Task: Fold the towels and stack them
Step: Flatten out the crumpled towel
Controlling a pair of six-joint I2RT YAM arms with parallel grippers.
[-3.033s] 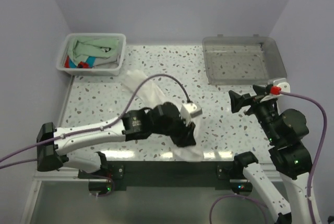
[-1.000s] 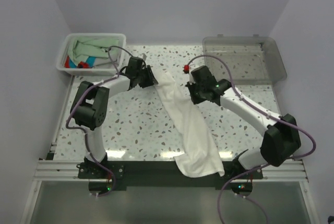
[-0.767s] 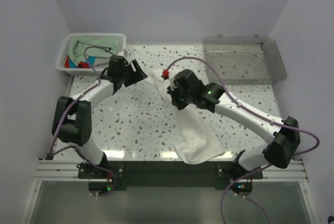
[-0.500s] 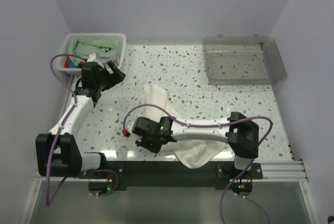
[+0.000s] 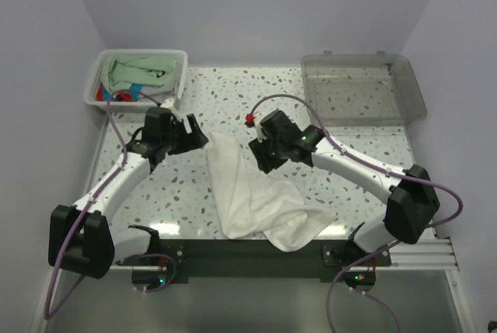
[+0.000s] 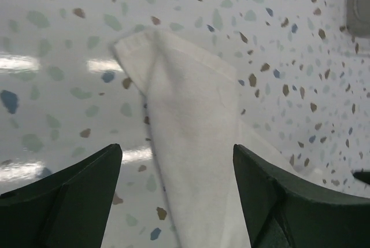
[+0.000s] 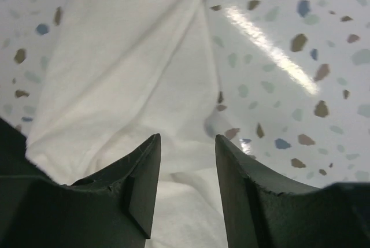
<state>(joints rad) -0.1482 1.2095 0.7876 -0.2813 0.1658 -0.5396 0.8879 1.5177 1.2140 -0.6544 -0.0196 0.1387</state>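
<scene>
Down-table and right of the white slatted basket (image 5: 175,57), the white towel (image 5: 252,193) lies rumpled, its end farthest from the basket bunched at the table's (image 5: 167,193) near edge. That heap could slip over the edge, and a fold made now would likely trap the wrinkles. The left gripper (image 6: 176,152), over the towel's basket-side corner, gapes wide and holds nothing. The right gripper (image 7: 188,144), farther from the basket, is parted narrowly above the cloth, gripping nothing.
</scene>
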